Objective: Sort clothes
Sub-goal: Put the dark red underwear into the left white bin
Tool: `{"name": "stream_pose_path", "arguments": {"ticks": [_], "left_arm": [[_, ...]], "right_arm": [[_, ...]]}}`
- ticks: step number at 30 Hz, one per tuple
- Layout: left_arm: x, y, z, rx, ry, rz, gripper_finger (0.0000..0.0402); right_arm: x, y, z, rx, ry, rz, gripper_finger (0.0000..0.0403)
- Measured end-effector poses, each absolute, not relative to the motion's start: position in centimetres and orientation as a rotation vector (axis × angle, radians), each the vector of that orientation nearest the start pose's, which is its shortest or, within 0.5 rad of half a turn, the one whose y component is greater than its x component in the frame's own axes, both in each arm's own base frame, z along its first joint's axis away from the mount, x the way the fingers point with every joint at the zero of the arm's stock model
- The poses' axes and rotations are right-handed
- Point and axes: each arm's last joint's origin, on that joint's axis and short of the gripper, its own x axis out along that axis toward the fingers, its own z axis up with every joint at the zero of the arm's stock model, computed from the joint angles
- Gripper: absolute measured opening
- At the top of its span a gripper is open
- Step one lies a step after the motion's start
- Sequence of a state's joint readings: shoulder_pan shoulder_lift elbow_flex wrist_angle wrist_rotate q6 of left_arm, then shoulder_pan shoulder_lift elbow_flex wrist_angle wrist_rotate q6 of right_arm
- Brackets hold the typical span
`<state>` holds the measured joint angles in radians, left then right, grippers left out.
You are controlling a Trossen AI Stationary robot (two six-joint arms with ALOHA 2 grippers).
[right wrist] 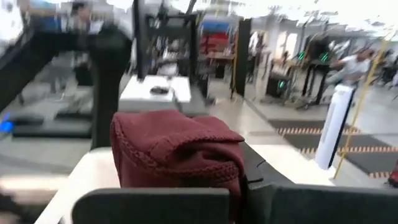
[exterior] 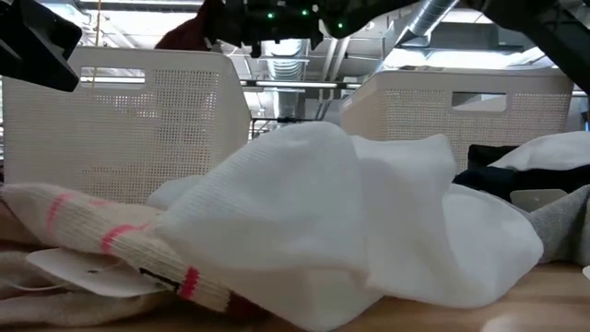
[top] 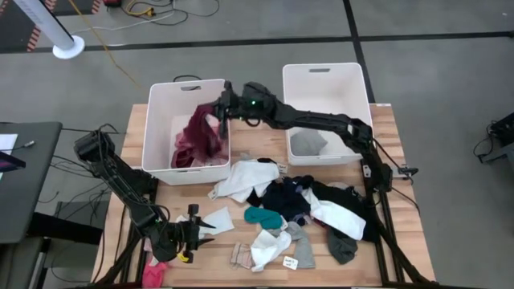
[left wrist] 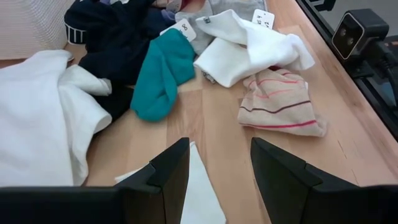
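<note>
A pile of clothes lies on the wooden table: a white garment, navy and black pieces, a teal sock, a beige striped sock and a grey piece. My right gripper is over the left white bin, shut on a maroon knit garment. My left gripper is open near the table's front left. Its fingers stand on either side of the corner of a flat white cloth, well above it. My right gripper pinches the maroon garment's bunched upper end between its two fingers; several folds bulge out past them. The fingers come level from the table's right side. The garment hangs below the gripper, its lower part down inside the left bin.
The right white bin holds a grey garment. A pink piece lies at the table's front left corner. In the low view a white garment and the striped sock fill the foreground before both bins.
</note>
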<state>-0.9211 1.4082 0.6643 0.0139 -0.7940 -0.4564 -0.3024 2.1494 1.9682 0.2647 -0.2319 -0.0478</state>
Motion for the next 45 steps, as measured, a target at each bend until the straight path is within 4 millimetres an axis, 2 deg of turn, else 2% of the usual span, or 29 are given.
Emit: {"name": "stream_pose_path", "arguments": {"ticks": [7, 13, 16, 19, 27, 30, 34, 45], "left_arm": [[18.1, -19.3, 18.4, 0.118, 0.488, 0.008, 0.0165], [18.4, -19.0, 18.4, 0.121, 0.489, 0.023, 0.0165], [18.5, -18.9, 18.4, 0.119, 0.490, 0.031, 0.0165], [18.7, -18.7, 18.4, 0.117, 0.490, 0.039, 0.0165], [18.9, -18.7, 18.4, 0.080, 0.496, 0.033, 0.0165], [18.9, -18.7, 18.4, 0.067, 0.498, 0.031, 0.0165], [18.9, -18.7, 18.4, 0.054, 0.499, 0.032, 0.0165], [18.8, -18.7, 18.4, 0.051, 0.499, 0.033, 0.0165]], "right_arm": [[47.5, -18.6, 35.7, 0.009, -0.181, -0.155, 0.0006], [46.9, -20.3, 34.8, 0.075, -0.089, -0.147, 0.0011], [46.8, -20.6, 34.1, 0.107, -0.020, -0.089, 0.0027], [46.8, -20.5, 33.3, 0.134, 0.060, -0.070, 0.0063], [46.4, -20.3, 31.3, 0.215, 0.267, -0.048, 0.0221], [46.3, -20.2, 30.8, 0.236, 0.312, -0.048, 0.0264], [46.1, -20.1, 30.5, 0.255, 0.353, -0.041, 0.0280], [45.6, -20.2, 30.0, 0.267, 0.433, -0.064, 0.0281]]}}
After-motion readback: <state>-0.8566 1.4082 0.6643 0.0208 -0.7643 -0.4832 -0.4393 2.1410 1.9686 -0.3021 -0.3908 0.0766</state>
